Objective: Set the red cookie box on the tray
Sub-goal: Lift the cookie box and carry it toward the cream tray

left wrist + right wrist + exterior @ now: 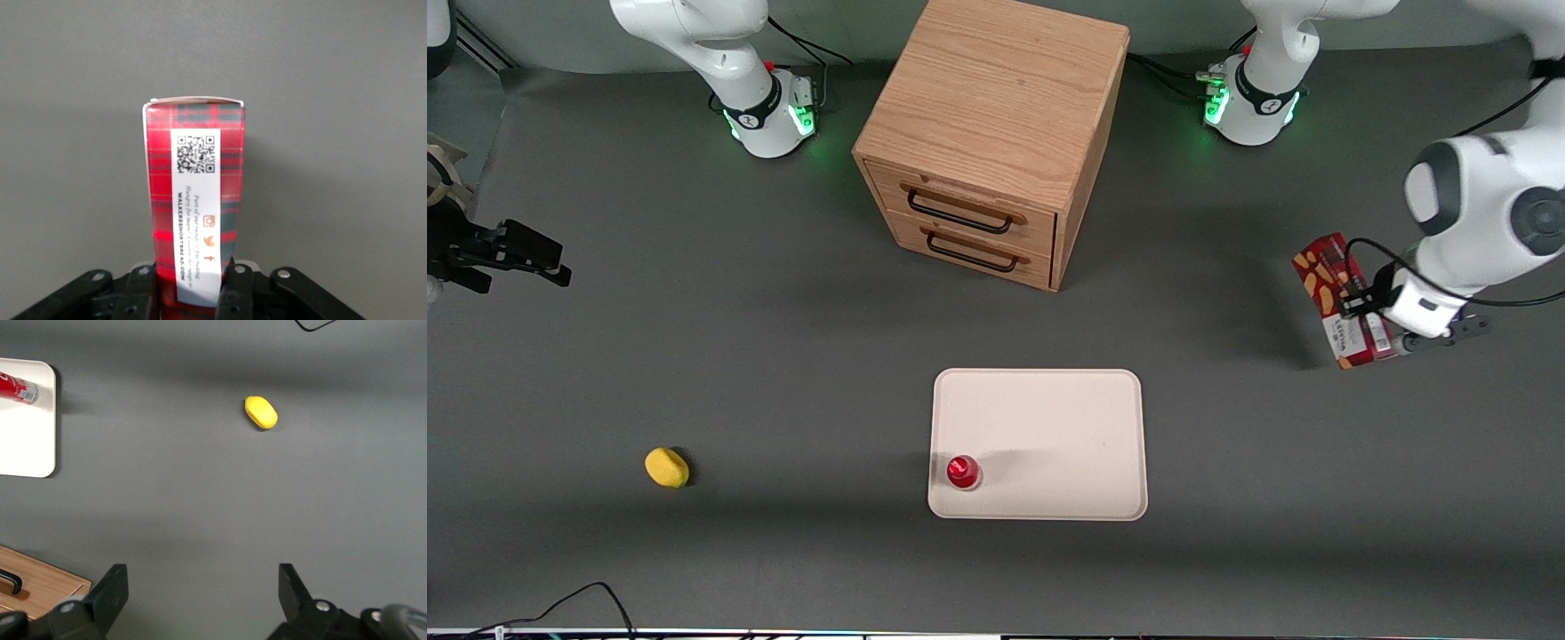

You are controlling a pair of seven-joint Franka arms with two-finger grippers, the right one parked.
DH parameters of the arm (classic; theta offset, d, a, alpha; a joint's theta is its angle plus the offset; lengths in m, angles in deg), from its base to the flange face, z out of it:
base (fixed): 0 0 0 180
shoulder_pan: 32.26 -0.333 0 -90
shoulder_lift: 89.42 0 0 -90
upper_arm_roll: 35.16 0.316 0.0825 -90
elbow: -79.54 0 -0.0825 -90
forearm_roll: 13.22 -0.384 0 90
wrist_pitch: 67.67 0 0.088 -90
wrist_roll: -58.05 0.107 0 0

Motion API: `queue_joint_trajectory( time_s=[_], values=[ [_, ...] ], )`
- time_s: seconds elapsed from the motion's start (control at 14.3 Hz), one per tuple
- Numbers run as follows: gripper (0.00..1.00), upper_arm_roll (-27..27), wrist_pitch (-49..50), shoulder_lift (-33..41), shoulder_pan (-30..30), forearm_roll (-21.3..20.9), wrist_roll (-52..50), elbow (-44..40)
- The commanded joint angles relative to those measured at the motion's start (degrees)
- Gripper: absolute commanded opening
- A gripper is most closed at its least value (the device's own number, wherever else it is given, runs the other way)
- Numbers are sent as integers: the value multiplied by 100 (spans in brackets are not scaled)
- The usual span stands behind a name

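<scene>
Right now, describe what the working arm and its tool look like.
The arm is glossy white with rounded links and dark grey joint caps. A black cable loops along its wrist. Its base wears a black band and glows green. The tool, by the box, is black, with silver screws on its fingers.

The red cookie box [195,200], clamped in the gripper [193,290], carries a white label [197,207] with a QR code, small icons, script too fine to read, and "WALKERSSHORTBREAD.COM".

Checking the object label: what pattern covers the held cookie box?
Dark-red plaid on the red cookie box, clamped in the gripper; clearest in the left wrist view.
</scene>
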Motion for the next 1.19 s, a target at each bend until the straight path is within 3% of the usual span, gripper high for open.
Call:
queue_joint_trajectory(
  time_s=[0.0, 0.35, 0.56, 0.84, 1.12],
  values=[
    [0, -128, 1572, -81, 304, 15, -495, -1387],
    [0, -760, 3339, -353, 305, 23, -1013, -3347],
    [0, -1278, 4150, -1010, 305, 241, -1662, -4666],
    [0, -2323, 3907, -2178, 374, 331, -3103, -5765],
    [0, -2563, 2556, -2989, 858, -3, -3229, -5830]
  ],
)
